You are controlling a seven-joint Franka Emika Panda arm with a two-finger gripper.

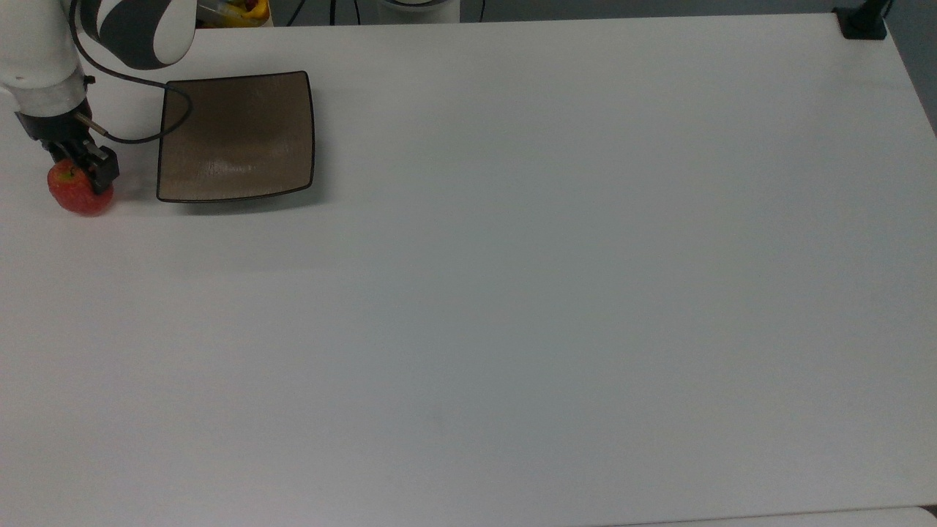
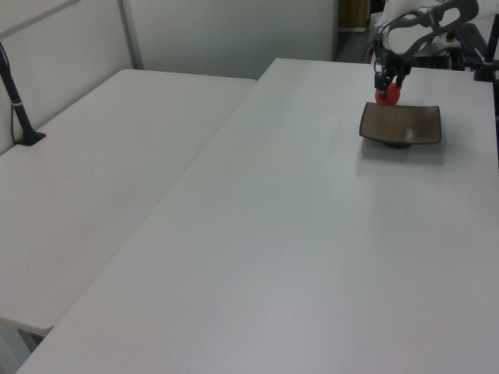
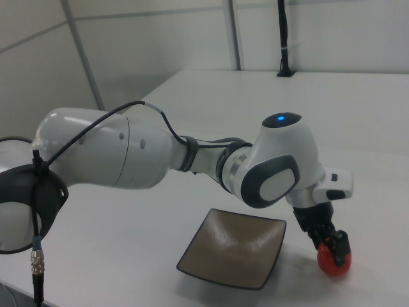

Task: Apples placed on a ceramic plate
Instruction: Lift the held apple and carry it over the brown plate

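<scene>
The small red apple [image 1: 73,196] rests on the white table at the top view's far left, just left of the square taupe-brown plate [image 1: 234,117], which has nothing on it. My gripper [image 1: 79,165] has come down over the apple from above and is closing on it, its dark fingers pressed against the apple's sides. In the right view the apple [image 3: 333,263] sits to the right of the plate [image 3: 233,249], with the gripper [image 3: 331,242] on top of it. The left view shows the apple [image 2: 387,96] just behind the plate [image 2: 400,123], under the gripper [image 2: 387,84].
The white table [image 1: 512,293] stretches wide to the top view's right and front. A black post base [image 1: 862,22] stands at its far right corner. My arm's cable [image 1: 139,135] loops over the plate's left edge. A second table [image 2: 93,179] adjoins on the left view's left.
</scene>
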